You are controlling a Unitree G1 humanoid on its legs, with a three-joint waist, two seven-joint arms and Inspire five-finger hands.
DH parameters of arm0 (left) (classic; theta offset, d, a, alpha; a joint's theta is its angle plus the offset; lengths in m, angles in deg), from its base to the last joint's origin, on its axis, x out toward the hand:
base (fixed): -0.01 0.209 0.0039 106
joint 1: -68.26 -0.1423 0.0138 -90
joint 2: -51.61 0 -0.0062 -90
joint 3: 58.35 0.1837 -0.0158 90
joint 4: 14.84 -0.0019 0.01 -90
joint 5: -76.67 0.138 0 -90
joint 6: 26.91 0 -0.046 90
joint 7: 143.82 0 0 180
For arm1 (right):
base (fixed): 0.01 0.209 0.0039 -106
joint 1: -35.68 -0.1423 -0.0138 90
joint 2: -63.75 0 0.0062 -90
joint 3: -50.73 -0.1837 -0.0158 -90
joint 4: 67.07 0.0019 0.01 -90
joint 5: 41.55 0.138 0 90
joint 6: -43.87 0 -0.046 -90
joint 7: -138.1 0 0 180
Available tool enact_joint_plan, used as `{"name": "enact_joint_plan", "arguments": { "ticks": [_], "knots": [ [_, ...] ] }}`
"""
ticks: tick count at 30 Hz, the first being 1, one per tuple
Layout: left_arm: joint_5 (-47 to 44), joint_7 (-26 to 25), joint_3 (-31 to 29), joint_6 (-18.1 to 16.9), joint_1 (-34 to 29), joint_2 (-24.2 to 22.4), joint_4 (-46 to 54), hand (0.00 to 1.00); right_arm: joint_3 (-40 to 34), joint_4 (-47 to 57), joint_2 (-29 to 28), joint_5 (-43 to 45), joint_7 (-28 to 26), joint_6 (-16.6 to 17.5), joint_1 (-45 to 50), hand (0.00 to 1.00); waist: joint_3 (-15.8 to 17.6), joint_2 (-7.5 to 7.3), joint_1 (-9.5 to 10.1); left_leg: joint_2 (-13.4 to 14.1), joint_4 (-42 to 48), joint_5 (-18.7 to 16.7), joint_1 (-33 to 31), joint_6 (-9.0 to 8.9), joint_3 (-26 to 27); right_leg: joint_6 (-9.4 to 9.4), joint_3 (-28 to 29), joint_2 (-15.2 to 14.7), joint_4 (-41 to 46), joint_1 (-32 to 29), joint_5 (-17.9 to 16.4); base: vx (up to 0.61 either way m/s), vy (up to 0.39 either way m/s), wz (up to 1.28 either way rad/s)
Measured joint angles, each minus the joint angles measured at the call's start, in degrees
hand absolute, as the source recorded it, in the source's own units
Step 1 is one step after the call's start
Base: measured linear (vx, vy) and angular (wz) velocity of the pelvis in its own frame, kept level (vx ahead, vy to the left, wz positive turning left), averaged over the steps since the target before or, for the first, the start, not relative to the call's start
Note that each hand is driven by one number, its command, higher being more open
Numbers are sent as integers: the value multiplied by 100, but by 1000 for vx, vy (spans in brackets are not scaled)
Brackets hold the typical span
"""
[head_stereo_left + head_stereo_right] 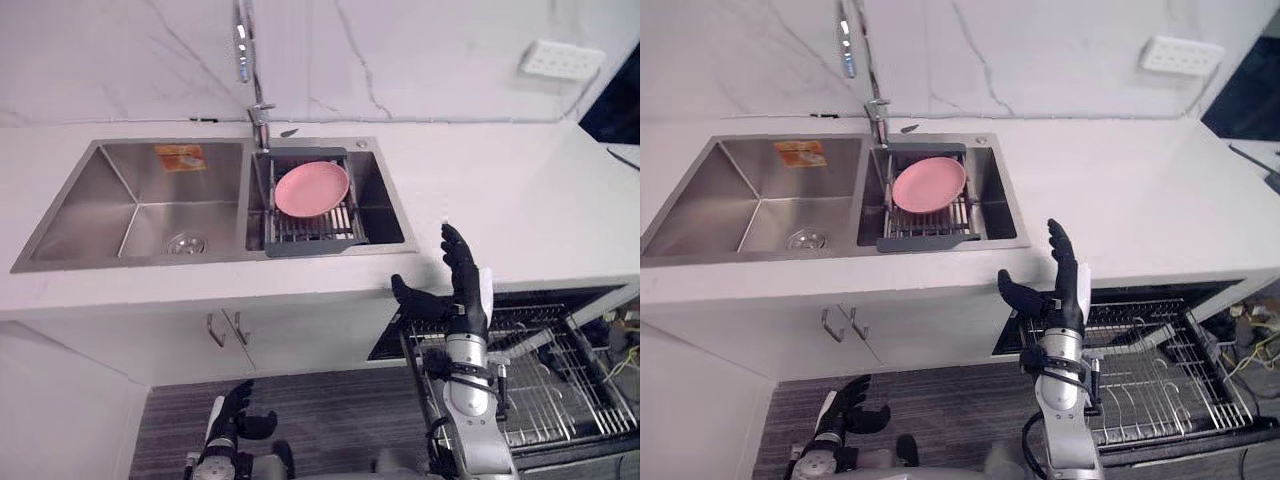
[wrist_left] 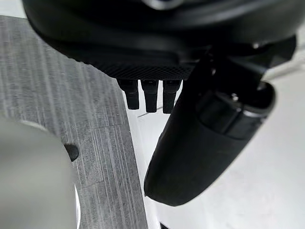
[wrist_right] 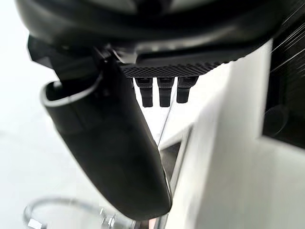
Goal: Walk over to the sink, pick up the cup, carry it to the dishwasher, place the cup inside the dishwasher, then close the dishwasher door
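Cup: I cannot tell where it is. Neither hand holds anything, and the dish I can pick out is a pink plate (image 1: pixel 312 188).
Pink plate: one, lying on a dark drainer rack (image 1: pixel 315 243) that spans the right basin of the sink (image 1: pixel 100 200).
Sink: steel with two basins, set into the worktop's (image 1: pixel 520 200) left half. The left basin has a drain (image 1: pixel 186 242) in its floor and an orange sticker (image 1: pixel 180 156) on its back wall.
Tap: one (image 1: pixel 258 120), at the sink's back rim between the basins.
Right hand (image 1: pixel 460 298): raised just in front of the worktop's front edge, right of the sink's front right corner. Its fingers are straight and pointing forward, and its thumb is spread wide toward the sink.
Left hand (image 1: pixel 235 410): hanging low over the grey floor (image 1: pixel 330 410) below the sink cabinet, fingers relaxed and apart, well clear of everything.
Dishwasher: open under the worktop's right part, with one wire dishwasher rack (image 1: pixel 555 385) pulled out. The right arm rises beside the rack's left end.
Room: a broad stretch of white worktop runs from the sink's right rim toward the right edge.
Cabinet handles (image 1: pixel 228 328): two, side by side below the sink.
Wall socket (image 1: pixel 562 60): one, above the worktop's back edge at the right.
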Motion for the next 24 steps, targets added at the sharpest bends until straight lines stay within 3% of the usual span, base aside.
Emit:
{"name": "enact_joint_plan", "arguments": {
  "ticks": [1, 2, 3, 5, 7, 9, 12, 17, 18, 24],
  "knots": [
    [0, 8, 20, 0, -5, 9, -15, 90, -13, 62, 9, 0, 3, 3, 4, 90, -11, -25, -22, -109, 7, -2, -10, -28, -163, 8, 21, 121, -452, -41, 35, 126, -89, 99],
    [6, 23, 29, -5, 32, 13, -60, 90, -36, 172, 42, 1, 17, 11, 5, 90, -27, -141, -54, -298, 85, -25, -45, -68, -361, 28, 96, 89, -768, -40, 294, 138, -105, 97],
    [6, 28, 28, 8, 82, -25, -135, 90, -71, 190, 100, 2, 22, 16, 6, 90, -14, -78, -75, -298, 164, -34, -57, -109, -455, 18, -30, 66, -785, 26, 279, 192, -106, 79],
    [0, 0, -7, -3, 70, -138, -146, 90, -147, 269, 250, 4, 20, 16, 20, 90, -36, 171, 24, -118, 367, -166, -179, -168, -645, -55, -273, 224, -1143, 260, 322, 255, -118, 42],
    [5, 11, -134, -3, 60, -207, -144, 90, -213, 458, 224, 8, 19, 12, 107, 90, -2, 253, 28, 73, 763, -414, -287, -252, -713, -119, -476, 383, -1442, 558, 391, 207, -103, 33],
    [10, 32, -310, 9, 45, -302, -28, 90, -239, 986, 178, 16, 25, 9, 307, 90, 48, 280, 53, 373, 1793, -664, -608, -333, -335, -129, -602, 548, -1647, 886, 400, 183, -83, 20],
    [9, 30, -399, 6, -15, -368, 95, 90, -159, 1696, 201, 17, 48, 175, 407, 90, 38, 304, 74, 611, 2593, -707, -751, -381, 151, -127, -531, 605, -1741, 1202, 400, 175, -3, -12],
    [6, 32, -361, 5, 41, -425, 99, 90, -126, 1545, 287, 13, 62, 307, 212, 90, 41, 293, 163, 375, 1893, -695, -368, -361, 45, -93, -350, 509, -2180, 1343, 486, 104, 49, -16],
    [2, 26, -339, 2, 24, -416, 60, 90, -117, 1055, 422, 6, 14, 294, 84, 90, 44, 301, 202, 301, 1494, -660, -121, -303, -126, -95, -293, 510, -2408, 1478, 604, 66, 36, -11],
    [2, -13, -338, 1, 27, -370, -101, 90, -106, 299, 514, -15, -113, 192, -33, 90, 33, 333, 210, 294, 670, -602, 232, -262, -117, -126, -149, 578, -2463, 1389, 668, 11, 7, -13]
  ]
}}
